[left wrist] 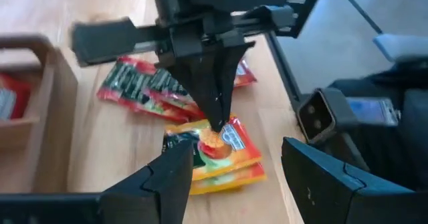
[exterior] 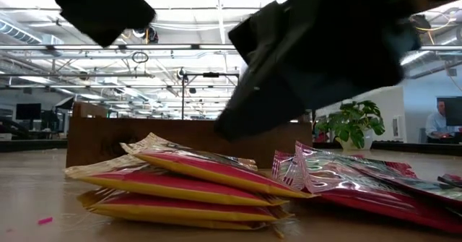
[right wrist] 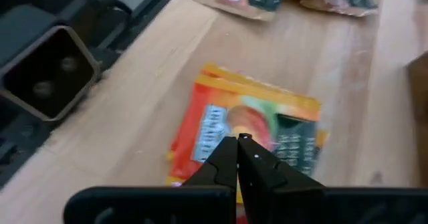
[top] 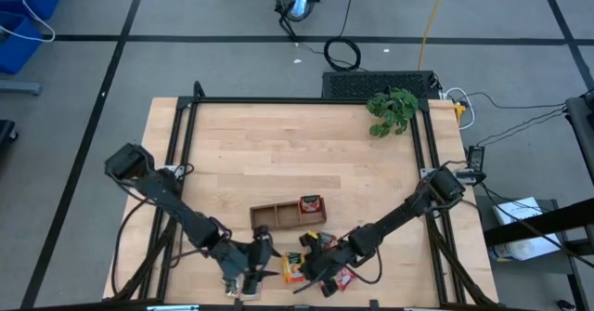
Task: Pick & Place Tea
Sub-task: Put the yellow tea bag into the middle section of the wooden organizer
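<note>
A stack of orange tea sachets (left wrist: pixel 221 154) lies flat on the wooden table near its front edge. Red sachets with green marks (left wrist: pixel 144 90) lie just beside it, toward the right. One more red sachet (top: pixel 310 204) lies in the right compartment of the brown tray (top: pixel 275 216). My right gripper (right wrist: pixel 241 144) is shut and slants down with its tips over the middle of the orange stack. My left gripper (left wrist: pixel 231 184) is open, well above the table just left of the stack, with nothing between its fingers. My right gripper's shut fingertips (left wrist: pixel 217 120) come slanting down from the table's right onto the face of the top orange sachet (right wrist: pixel 257 120). I cannot tell whether they touch it or stand just above it. The stack lies flat on the table.
The long brown tray stands just behind the sachets. A leafy green plant (top: pixel 392 109) sits at the far right corner. The two arms are close together at the table's front edge. Bare wood lies across the middle and far side of the table (top: pixel 278 144).
</note>
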